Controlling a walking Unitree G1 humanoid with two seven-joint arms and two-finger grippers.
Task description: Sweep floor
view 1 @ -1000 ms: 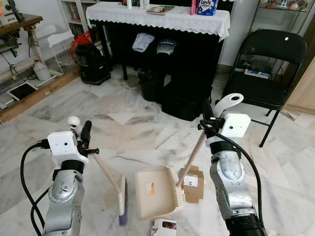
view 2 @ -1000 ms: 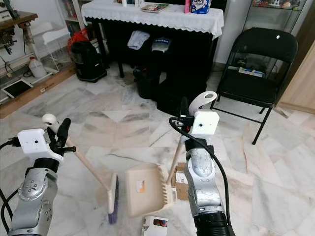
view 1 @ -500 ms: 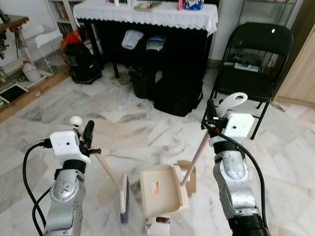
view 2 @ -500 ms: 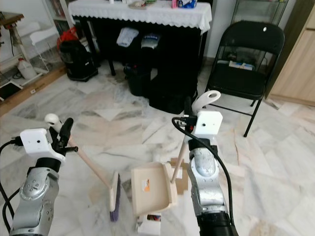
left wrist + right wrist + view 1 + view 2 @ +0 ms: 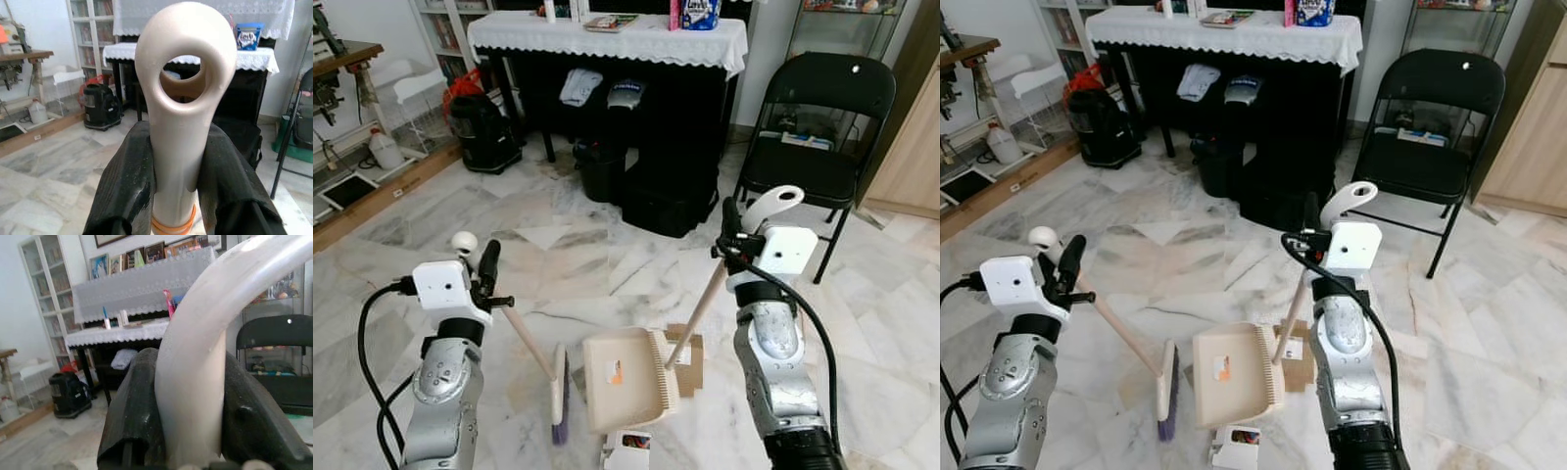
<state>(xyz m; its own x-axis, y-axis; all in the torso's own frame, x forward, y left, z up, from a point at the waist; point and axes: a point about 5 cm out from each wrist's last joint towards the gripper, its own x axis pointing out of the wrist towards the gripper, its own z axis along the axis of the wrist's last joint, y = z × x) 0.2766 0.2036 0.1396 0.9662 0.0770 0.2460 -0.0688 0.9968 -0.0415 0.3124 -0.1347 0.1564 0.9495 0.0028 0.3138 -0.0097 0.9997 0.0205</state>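
The left gripper (image 5: 485,277), jaws clamped on the broom (image 5: 555,397), angles its bristles toward the dustpan (image 5: 625,379), which the right gripper (image 5: 728,231) grips by its long handle, tilted to catch cardboard scraps (image 5: 689,357) on the marble floor (image 5: 587,255).

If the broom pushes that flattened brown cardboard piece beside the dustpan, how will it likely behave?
The flattened brown cardboard piece lies flat on the glossy marble floor, so it probably slides easily. It looks thin and light, so it may flex or catch against the beige plastic dustpan rim.
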